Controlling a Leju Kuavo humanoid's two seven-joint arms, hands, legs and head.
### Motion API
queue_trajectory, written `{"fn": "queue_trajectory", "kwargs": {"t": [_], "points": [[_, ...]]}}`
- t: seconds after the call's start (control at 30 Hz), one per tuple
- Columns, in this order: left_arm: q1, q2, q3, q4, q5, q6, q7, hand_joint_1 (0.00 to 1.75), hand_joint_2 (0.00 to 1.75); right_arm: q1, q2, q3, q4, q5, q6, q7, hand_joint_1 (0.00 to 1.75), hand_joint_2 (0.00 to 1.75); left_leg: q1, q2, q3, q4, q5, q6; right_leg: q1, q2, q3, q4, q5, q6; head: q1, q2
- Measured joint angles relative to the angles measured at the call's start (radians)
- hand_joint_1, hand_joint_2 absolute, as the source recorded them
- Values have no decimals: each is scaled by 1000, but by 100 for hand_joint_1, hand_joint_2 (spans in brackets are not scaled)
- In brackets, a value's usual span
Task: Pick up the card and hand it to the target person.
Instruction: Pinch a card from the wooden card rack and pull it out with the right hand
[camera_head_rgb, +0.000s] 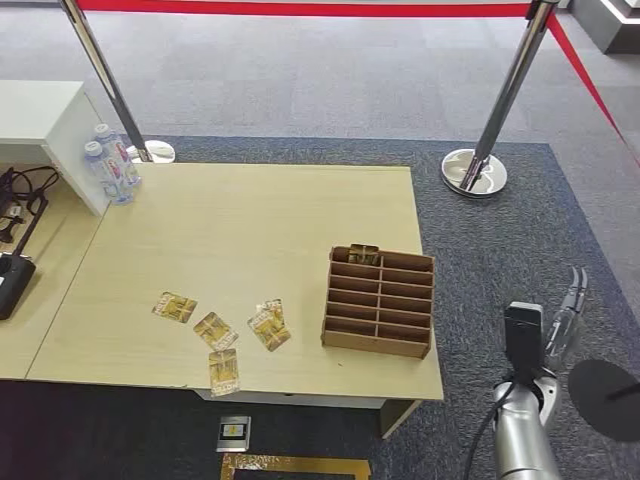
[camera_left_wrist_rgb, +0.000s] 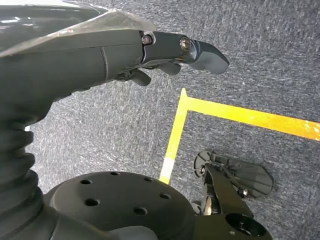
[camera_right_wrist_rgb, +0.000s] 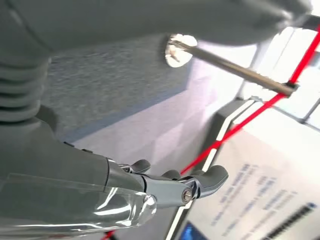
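On the table (camera_head_rgb: 226, 230), at about half past eight from the wooden organizer (camera_head_rgb: 379, 301), the cards (camera_head_rgb: 269, 324) lie untouched. Right hand (camera_head_rgb: 566, 315) hangs beside the table, fingers loosely apart, holding nothing; left hand (camera_left_wrist_rgb: 158, 55) likewise over carpet. Everything remains to do.

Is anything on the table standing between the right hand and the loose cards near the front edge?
Yes: the brown slotted organizer sits on the table between the right hand, out over the carpet, and the loose cards. The hand is empty, away from the table.
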Motion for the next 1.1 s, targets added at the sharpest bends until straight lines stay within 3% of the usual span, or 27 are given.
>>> {"fn": "queue_trajectory", "kwargs": {"t": [0.3,0.63,0.87,1.1], "points": [[-3,1,1,2,-13,-9,-1,0,175,-4,61,179,-111,152,-15,48,0,175,0,0,0,0,0,0,0,0,0,1,0,0,0,0],[-10,5,0,9,-29,-14,-2,0,175,-71,149,378,-85,468,-24,165,0,175,0,0,0,0,1,-1,0,0,0,1,0,0,0,0],[-11,5,0,10,-35,-13,-3,0,175,-95,169,464,-56,561,-25,240,2,175,0,0,-1,0,1,-1,0,0,-1,1,0,0,0,0],[-13,6,0,10,-49,-18,-6,0,175,-151,177,580,16,662,-12,384,20,175,0,0,-1,0,1,-1,0,0,-1,1,0,-1,0,0]]}}
